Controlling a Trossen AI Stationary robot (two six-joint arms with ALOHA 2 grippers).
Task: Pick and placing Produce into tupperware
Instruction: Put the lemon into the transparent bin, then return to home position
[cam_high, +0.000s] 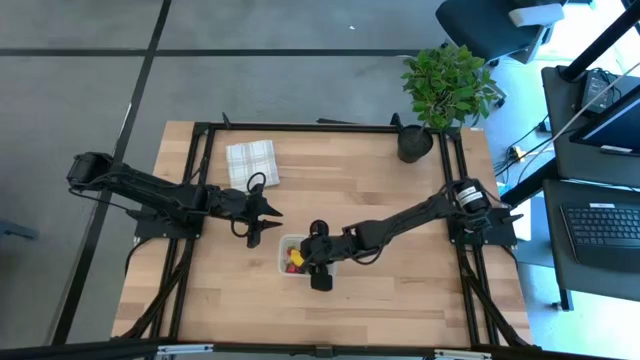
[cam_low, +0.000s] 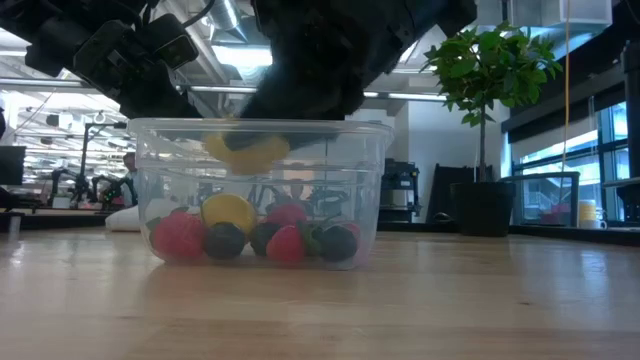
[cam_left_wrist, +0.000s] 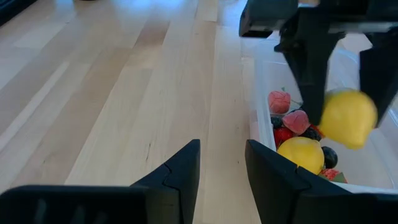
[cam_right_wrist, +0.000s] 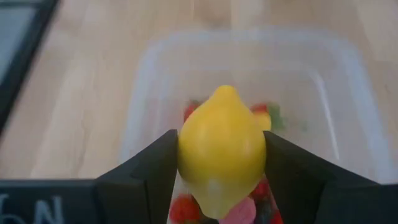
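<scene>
The right claw (cam_right_wrist: 221, 168) pinches a yellow lemon (cam_right_wrist: 222, 149) just over the clear tub (cam_high: 287, 244). Berries (cam_low: 285, 243) lie inside. The left claw (cam_left_wrist: 222, 163) is spread, just beside the tub.

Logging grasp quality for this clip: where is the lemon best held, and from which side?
Across its wide middle, from above, as the right hand holds the lemon now: the rounded flanks sit between the fingers, the pointed end stays free, and the tupperware below is open-topped.

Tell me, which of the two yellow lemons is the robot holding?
The upper yellow lemon, pinched in the right hand above the clear plastic tub. The other lemon lies inside among the red and dark berries.
</scene>
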